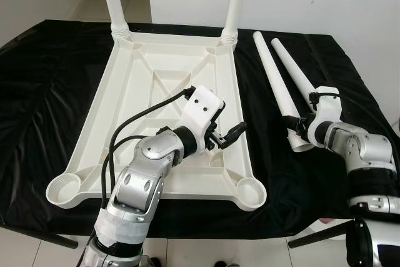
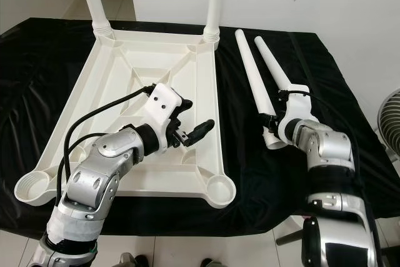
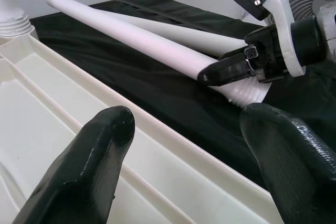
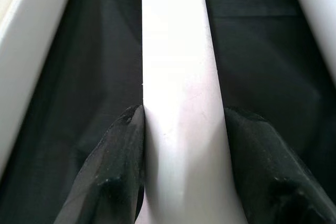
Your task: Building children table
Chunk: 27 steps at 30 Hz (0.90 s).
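Your right gripper (image 4: 181,145) is clamped on the nearer table leg (image 1: 275,78); left gripper (image 1: 230,134) hovers spread over the tabletop's (image 1: 125,85) right rim, black cloth (image 1: 56,79) beyond.

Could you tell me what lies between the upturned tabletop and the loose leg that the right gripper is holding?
Only bare black cloth separates the tabletop from the leg clamped by the right gripper, as the head views show.

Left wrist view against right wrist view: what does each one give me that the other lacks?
Left wrist: the open left claw above the upturned tabletop, and the right claw seen from outside at the wide end of the near loose leg. Right wrist: a close look at its fingers pressed against both sides of that leg. Shared: that leg, the second loose leg, the black cloth, the tabletop.
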Tool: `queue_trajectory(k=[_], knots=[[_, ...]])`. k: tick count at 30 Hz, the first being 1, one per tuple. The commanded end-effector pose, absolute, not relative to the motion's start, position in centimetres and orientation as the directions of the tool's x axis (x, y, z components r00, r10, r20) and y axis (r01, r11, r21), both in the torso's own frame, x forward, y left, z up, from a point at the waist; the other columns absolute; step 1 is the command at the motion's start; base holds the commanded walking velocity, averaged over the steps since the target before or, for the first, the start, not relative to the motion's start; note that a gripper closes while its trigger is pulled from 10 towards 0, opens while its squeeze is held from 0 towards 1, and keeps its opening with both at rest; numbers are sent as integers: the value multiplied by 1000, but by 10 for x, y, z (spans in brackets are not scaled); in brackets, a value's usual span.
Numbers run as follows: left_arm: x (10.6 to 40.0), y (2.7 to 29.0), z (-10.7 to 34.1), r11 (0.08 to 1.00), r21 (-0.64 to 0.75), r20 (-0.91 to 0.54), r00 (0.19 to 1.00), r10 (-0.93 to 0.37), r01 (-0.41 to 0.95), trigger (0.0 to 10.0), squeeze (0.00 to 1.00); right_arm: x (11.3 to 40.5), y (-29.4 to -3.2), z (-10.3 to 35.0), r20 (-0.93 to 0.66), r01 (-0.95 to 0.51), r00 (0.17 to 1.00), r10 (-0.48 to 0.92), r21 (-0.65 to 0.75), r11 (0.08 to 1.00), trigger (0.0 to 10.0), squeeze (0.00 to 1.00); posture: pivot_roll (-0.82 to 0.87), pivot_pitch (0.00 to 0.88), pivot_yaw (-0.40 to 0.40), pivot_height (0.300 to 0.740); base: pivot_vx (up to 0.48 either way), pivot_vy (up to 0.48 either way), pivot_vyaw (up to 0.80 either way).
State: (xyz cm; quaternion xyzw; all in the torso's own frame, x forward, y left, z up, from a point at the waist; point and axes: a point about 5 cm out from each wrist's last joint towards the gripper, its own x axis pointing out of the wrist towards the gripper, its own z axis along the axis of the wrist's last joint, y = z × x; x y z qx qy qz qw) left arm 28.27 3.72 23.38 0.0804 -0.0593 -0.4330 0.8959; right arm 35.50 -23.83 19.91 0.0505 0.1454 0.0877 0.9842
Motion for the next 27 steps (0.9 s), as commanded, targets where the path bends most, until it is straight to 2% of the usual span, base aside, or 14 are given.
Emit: queue_trajectory(k=[1,2,3,8,12,21,27], knots=[[287,39,236,689,191,61,693,-719,699,10000,0,351,-234,188,-256,-172,942,219,194,966,10000,0,-17,196,4,740,0,0,0],[287,39,236,689,191,61,693,-719,699,10000,0,351,-234,188,-256,-172,942,219,194,966,10000,0,-17,196,4,740,0,0,0],[287,40,237,683,183,68,684,-726,707,10000,0,347,-234,194,-163,-159,969,187,170,973,10000,0,-19,188,2,740,0,0,0],[287,42,238,669,169,74,667,-741,724,10000,0,341,-233,200,-63,-141,986,154,174,975,10000,0,-18,182,2,740,0,0,0],[284,45,238,624,129,80,619,-781,771,10000,0,329,-227,210,91,-139,988,124,175,975,10000,0,-22,174,8,740,0,0,0],[284,49,240,562,131,94,554,-827,817,10000,0,317,-214,221,251,-151,963,100,193,970,10000,0,-28,154,19,740,0,0,0],[286,49,242,555,98,111,545,-831,826,10000,12,314,-206,227,313,-181,942,120,173,968,10000,0,-33,135,26,740,0,0,0]])
